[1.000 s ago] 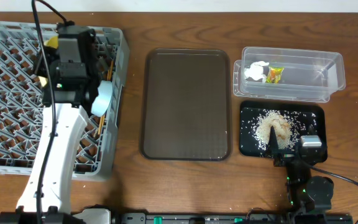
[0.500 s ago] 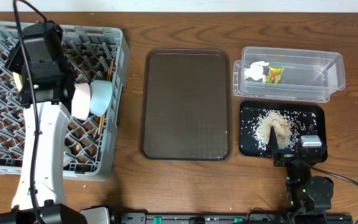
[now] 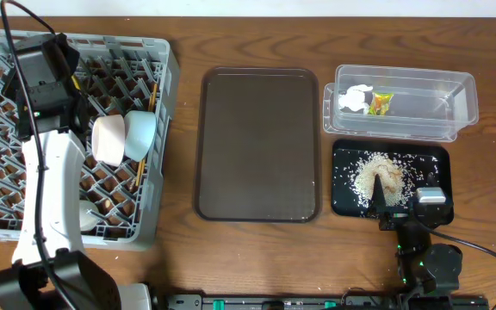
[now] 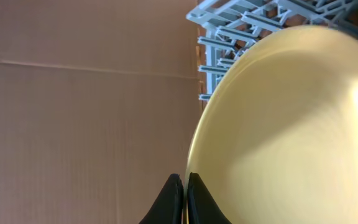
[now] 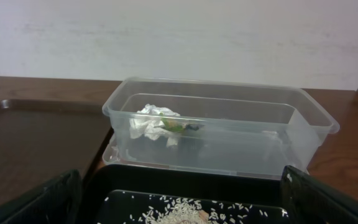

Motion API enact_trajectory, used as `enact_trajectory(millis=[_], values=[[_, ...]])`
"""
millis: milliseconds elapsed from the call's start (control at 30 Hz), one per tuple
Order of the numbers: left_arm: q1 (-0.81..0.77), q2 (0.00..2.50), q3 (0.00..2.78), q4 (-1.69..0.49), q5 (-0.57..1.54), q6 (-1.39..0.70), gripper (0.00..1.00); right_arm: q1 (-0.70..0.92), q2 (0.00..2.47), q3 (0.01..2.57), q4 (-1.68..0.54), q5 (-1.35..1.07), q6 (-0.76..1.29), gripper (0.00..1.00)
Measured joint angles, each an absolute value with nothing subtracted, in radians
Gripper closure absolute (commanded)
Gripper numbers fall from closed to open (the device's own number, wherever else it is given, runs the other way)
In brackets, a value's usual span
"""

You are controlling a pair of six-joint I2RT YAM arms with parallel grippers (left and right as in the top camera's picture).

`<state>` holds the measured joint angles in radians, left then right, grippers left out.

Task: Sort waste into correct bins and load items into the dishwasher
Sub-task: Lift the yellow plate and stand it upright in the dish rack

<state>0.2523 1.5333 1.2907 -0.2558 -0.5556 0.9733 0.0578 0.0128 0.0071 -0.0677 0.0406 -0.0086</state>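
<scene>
Pincer [image 4: 184, 178] clamps yellow plate [image 4: 291, 137] beside rack [image 4: 224, 32].

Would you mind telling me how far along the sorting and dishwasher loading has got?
Nearly finished. Done: the tissue and wrapper lie in the clear tub, the rice scraps in the black tray, and the white bowl, blue bowl and chopsticks are in the rack. In hand: the left pincer grips the yellow plate over the rack. Left: setting it down.

Even bright light, soft shadows — close plate [image 4: 284, 124] blurred
</scene>
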Motion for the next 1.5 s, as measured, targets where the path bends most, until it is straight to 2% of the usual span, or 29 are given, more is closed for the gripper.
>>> enact_trajectory(millis=[767, 1233, 1433, 1467, 1500], values=[[0.261, 1.553, 1.289, -0.146, -0.561, 1.021, 0.94, 0.058, 0.013, 0.007, -0.068, 0.041, -0.009, 0.01], [0.282, 1.553, 1.289, -0.165, -0.558, 1.029, 0.94, 0.058, 0.013, 0.007, -0.068, 0.041, -0.009, 0.01], [0.294, 1.553, 1.288, -0.236, -0.516, 1.024, 0.94, 0.058, 0.013, 0.007, -0.068, 0.041, -0.009, 0.01], [0.294, 1.553, 1.287, -0.24, -0.509, 1.021, 0.93, 0.057, 0.013, 0.007, -0.068, 0.041, -0.009, 0.01], [0.294, 1.553, 1.285, -0.24, -0.502, 1.016, 0.85, 0.058, 0.013, 0.007, -0.068, 0.041, -0.009, 0.01]])
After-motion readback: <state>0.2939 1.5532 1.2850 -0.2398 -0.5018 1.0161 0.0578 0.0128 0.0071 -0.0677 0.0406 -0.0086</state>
